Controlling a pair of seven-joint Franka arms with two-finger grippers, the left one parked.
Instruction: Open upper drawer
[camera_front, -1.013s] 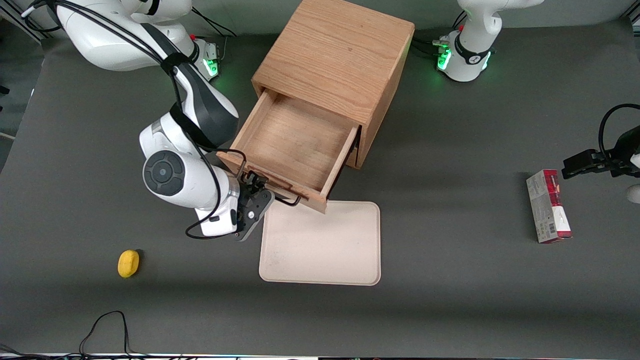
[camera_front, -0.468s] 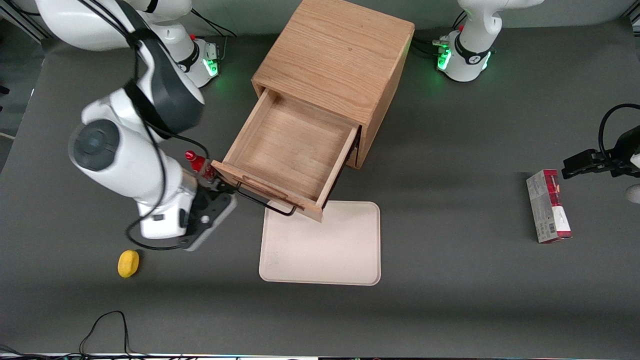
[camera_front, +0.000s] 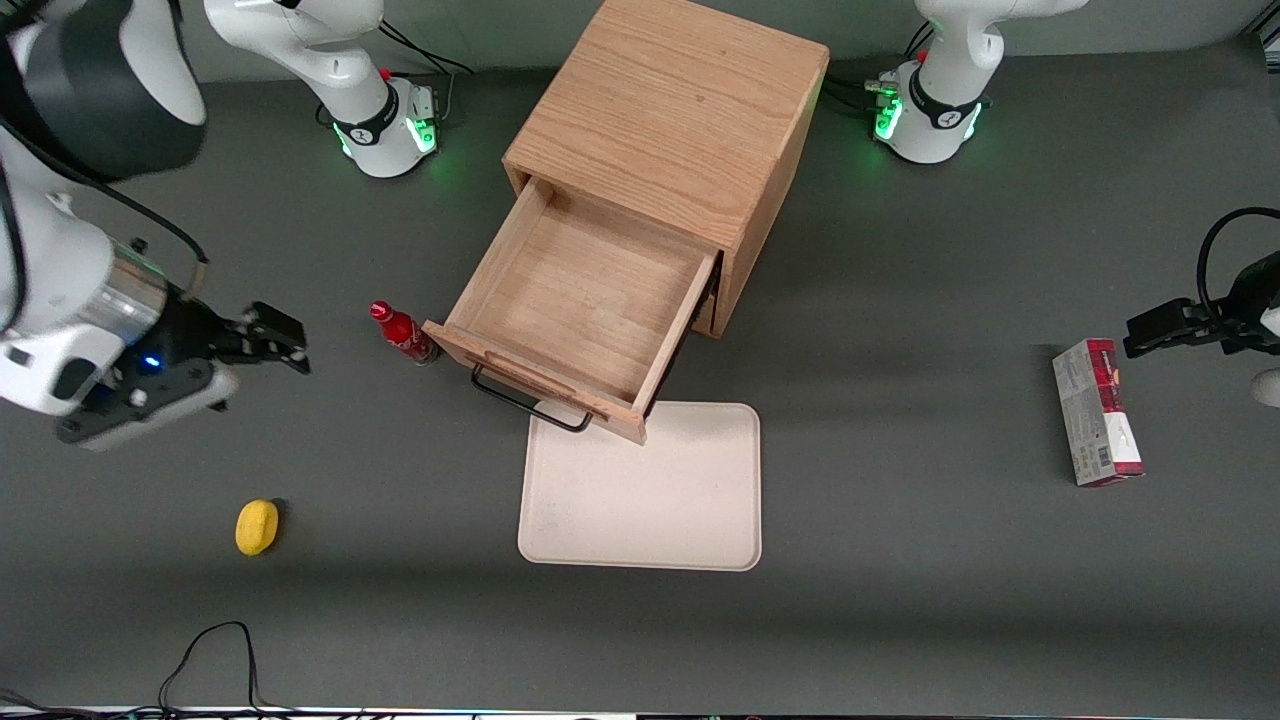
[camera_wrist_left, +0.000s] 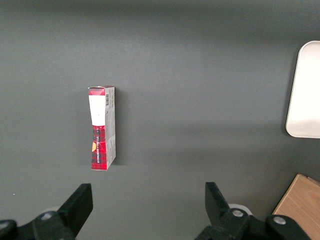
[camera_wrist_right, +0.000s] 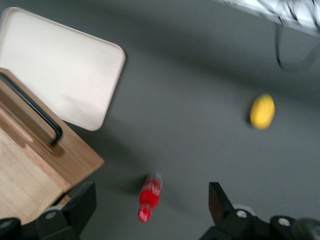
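Your jaws stood open and empty; the gripper (camera_front: 268, 338) hung well apart from the upper drawer (camera_front: 585, 300), which was pulled out of the oak cabinet (camera_front: 670, 110), bare light wood inside. You had one red bottle (camera_front: 402, 332), one yellow lemon (camera_front: 256, 526), one tray (camera_front: 640, 490).

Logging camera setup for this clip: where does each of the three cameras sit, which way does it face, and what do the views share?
Front view: high, looking down on the table; shows the pulled-out upper drawer, both arms, the open gripper apart from the red bottle.
Left wrist view: looks down at the red carton; own fingers show.
Right wrist view: looks down at the bottle, yellow object, beige tray; own fingers show.
Shared: the tray appears in all three views.
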